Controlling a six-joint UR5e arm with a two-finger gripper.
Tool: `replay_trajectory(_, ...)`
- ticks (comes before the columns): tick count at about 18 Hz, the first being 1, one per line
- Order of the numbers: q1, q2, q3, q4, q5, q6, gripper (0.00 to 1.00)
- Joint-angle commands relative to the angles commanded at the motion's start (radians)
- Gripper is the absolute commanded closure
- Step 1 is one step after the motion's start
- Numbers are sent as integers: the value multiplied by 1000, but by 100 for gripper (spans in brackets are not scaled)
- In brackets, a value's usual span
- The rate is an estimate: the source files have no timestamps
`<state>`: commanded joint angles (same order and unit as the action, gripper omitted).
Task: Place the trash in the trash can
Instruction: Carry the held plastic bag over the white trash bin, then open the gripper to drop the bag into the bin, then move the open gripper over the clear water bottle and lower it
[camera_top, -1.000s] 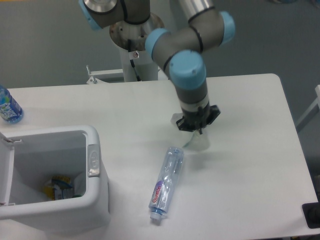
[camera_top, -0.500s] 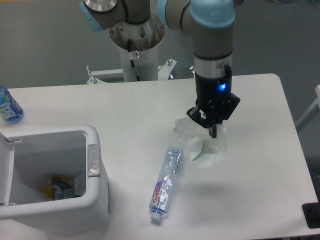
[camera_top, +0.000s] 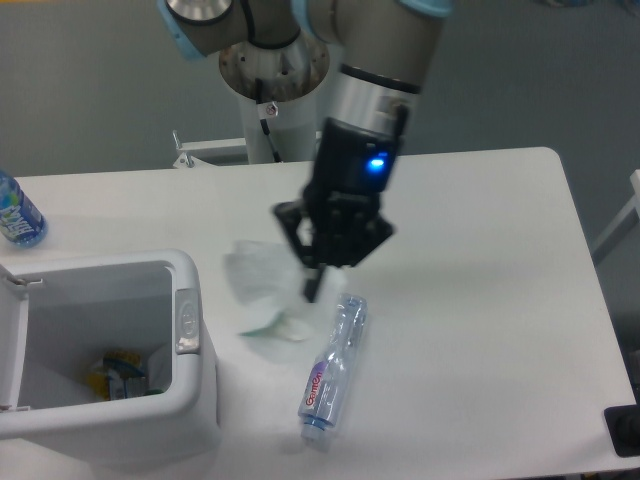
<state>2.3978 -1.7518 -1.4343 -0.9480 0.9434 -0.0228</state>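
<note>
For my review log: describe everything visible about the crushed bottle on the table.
The crushed bottle is clear plastic, dented, with a white label bearing red letters near its lower end. It lies on its side on the white table, cap end toward the camera, right of the trash can. Nothing grips it.

The trash can (camera_top: 190, 400) stands at the bench's (camera_top: 500, 300) front left; an upright bottle (camera_top: 17, 212) stands behind it at the left edge. The crushed bottle (camera_top: 333, 365) lies right of the can, the wrapper (camera_top: 262, 295) hanging between them below the tool (camera_top: 312, 285).
</note>
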Motion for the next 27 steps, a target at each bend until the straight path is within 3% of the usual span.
replay_trajectory(5, -84, 5, -11, 0, 5, -55, 99)
replay_trajectory(7, -112, 0, -15, 2, 5, -54, 90)
replay_trajectory(8, -121, -3, -15, 3, 5, -46, 68)
replay_trajectory(10, -123, -6, -15, 41, 8, -46, 6)
replay_trajectory(11, -123, -8, -15, 54, 8, -49, 0)
replay_trajectory(18, -121, -11, -15, 54, 50, -48, 0)
replay_trajectory(23, -106, -44, 14, 60, 319, -55, 0)
replay_trajectory(27, -53, -109, 64, 61, 365, -54, 0)
